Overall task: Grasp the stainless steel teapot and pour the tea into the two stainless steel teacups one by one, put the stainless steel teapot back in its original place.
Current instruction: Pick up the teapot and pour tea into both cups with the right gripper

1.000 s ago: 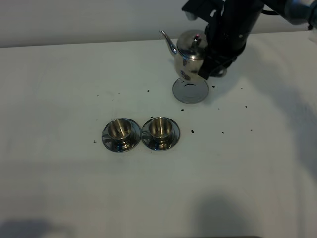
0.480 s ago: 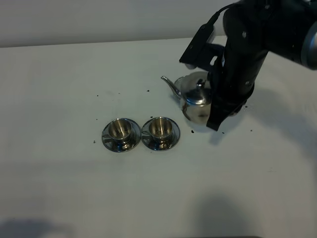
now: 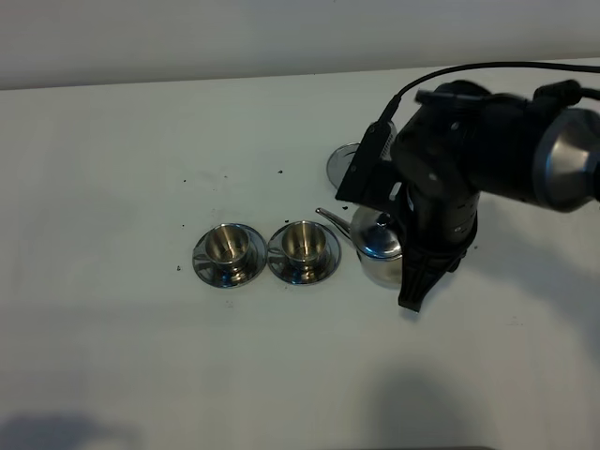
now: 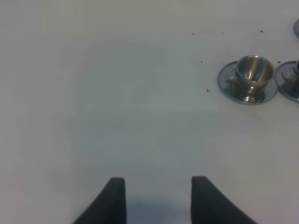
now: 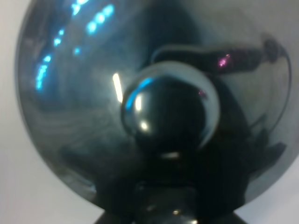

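Note:
The stainless steel teapot hangs just above the table, right of the two stainless steel teacups, held by my right gripper, which is shut on its handle side under the black arm. Its thin spout points left toward the nearer teacup. The other teacup stands to its left; each sits on a round saucer and looks brassy inside. No tea shows. The right wrist view is filled by the pot's lid and knob. My left gripper is open and empty over bare table, with the left teacup farther off.
A round steel disc lies behind the teapot, partly hidden by the arm. Small dark specks are scattered on the white table. The edge of the second saucer shows in the left wrist view.
The right arm has carried the teapot off the round disc, forward and down toward the cups. The disc shows again behind it. The cups have not moved.

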Robot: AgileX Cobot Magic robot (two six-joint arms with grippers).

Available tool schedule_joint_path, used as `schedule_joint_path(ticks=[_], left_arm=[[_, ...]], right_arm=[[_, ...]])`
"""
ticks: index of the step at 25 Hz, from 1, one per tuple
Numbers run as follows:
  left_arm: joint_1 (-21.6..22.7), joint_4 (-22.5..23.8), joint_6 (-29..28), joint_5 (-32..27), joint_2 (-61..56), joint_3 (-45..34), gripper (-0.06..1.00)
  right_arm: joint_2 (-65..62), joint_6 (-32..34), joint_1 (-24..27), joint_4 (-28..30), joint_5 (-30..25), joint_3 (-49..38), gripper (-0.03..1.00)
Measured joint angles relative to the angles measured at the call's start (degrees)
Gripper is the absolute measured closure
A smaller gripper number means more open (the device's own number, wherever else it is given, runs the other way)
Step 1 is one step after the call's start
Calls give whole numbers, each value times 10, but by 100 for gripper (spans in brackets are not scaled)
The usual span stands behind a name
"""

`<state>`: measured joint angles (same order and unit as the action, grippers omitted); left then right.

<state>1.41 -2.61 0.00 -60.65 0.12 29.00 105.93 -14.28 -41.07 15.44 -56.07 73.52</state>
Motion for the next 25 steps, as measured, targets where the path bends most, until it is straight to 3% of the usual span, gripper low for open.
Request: schedule_joint_path(ticks=[18, 25], left_arm=[[0, 0, 0, 0, 0, 0, 58], [0, 0, 0, 0, 0, 0, 58]], right_arm=[[32, 27, -62, 155, -1, -2, 79], [57, 28, -82, 200, -31, 11, 79]])
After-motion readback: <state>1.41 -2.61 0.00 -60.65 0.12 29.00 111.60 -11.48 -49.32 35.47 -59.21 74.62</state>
